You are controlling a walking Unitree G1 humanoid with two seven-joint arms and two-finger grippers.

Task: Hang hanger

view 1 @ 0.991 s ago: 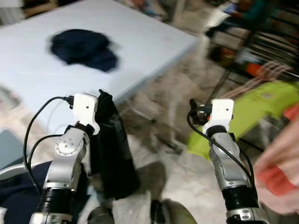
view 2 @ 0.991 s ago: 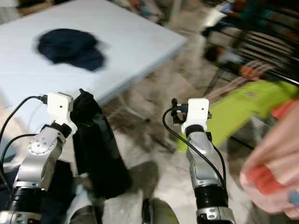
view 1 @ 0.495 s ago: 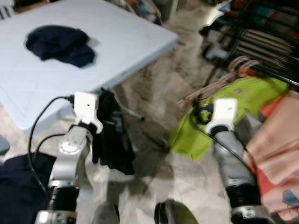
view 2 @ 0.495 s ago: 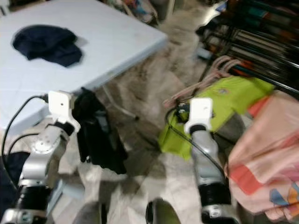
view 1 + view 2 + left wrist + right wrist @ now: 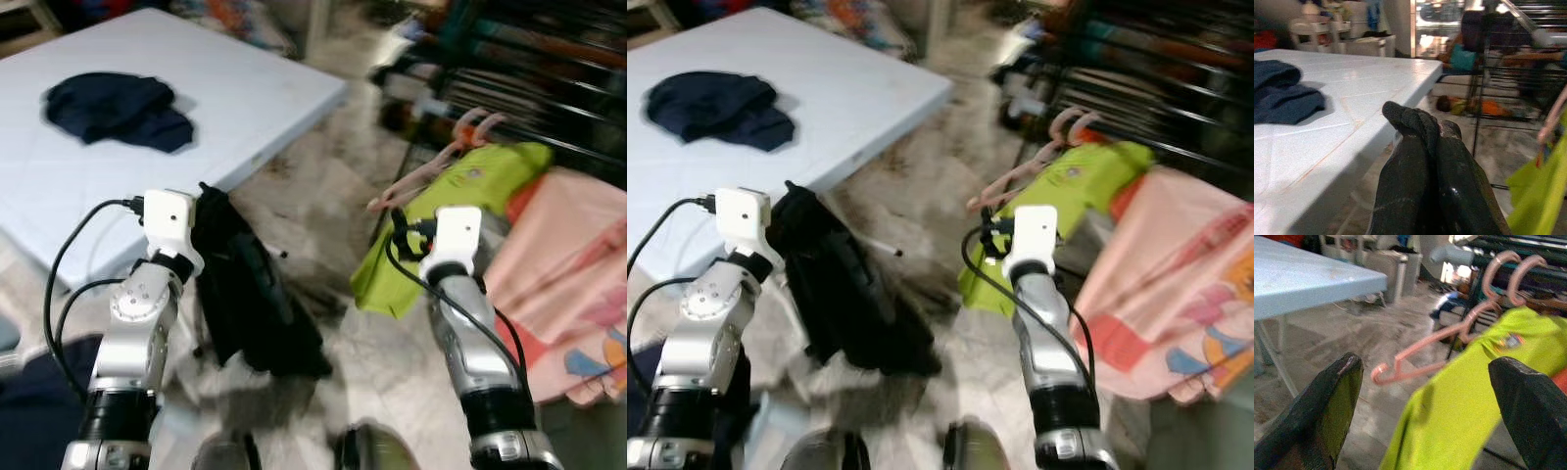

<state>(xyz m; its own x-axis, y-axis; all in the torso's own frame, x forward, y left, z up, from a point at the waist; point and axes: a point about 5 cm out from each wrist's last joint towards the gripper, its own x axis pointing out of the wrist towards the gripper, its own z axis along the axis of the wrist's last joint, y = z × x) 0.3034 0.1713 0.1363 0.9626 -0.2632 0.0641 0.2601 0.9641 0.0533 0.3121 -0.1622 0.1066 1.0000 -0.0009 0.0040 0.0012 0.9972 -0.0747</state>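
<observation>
Rack nearer; left hand (image 5: pixel 1425 161) cloth-hidden.

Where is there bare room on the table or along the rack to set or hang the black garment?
The table is bare from the navy heap out to its near corner. The rack is crowded: pink hangers, a green shirt and a pink garment. The left gripper holds the black garment.

Right pincer (image 5: pixel 1427 416), fingers spread wide, faces pink hangers (image 5: pixel 1449 333) carrying a lime shirt (image 5: pixel 1459 406).
</observation>
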